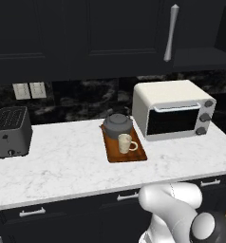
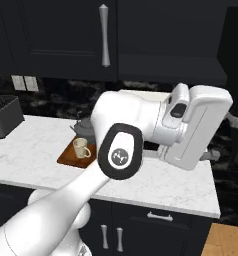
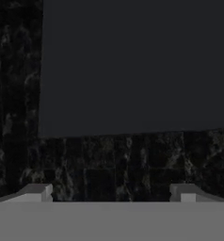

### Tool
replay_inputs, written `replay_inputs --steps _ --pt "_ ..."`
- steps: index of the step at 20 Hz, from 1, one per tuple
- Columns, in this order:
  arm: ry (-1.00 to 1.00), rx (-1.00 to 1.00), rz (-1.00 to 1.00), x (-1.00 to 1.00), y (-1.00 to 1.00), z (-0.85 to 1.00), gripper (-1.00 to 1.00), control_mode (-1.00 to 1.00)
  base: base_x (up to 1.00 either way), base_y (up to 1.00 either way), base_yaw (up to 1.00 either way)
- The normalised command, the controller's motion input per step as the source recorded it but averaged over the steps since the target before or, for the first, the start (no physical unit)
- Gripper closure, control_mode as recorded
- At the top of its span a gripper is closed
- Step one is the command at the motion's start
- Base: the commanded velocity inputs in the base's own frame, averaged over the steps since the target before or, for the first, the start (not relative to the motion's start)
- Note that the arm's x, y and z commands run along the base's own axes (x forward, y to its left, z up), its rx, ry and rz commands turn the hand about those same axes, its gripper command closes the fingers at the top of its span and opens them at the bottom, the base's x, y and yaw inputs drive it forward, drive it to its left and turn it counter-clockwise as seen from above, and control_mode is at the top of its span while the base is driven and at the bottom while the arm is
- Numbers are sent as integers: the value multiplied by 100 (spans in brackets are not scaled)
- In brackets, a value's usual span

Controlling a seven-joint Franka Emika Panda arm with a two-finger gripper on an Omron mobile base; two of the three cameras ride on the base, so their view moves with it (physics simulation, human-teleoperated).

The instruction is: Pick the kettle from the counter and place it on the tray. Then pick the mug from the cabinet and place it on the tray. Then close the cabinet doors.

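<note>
Tray [image 1: 112,154] runs front-to-back on the counter [image 1: 62,161] (kettle [image 1: 117,126] behind mug [image 1: 125,143]); gripper [image 3: 111,194] spread wide, empty.

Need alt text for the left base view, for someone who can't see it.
A kettle and a mug sit on a tray on the counter, beside a white oven; a toaster stands far left.
</note>
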Motion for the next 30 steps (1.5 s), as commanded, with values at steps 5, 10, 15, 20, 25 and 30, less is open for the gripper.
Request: replay_inputs --steps 5,10,15,20,25,30 --pt "-14 0 -4 -48 -49 2 -100 -100 0 0 0" --pt "-1 -3 -1 -11 -48 0 -100 -100 0 0 0" --pt "2 -6 0 2 -38 0 -100 -100 0 0 0" --pt "3 -4 0 15 -19 0 -100 -100 0 0 0" --pt "2 0 3 31 -14 0 -100 -100 0 0 0" --pt "1 0 7 31 -12 0 -100 -100 0 0 0"
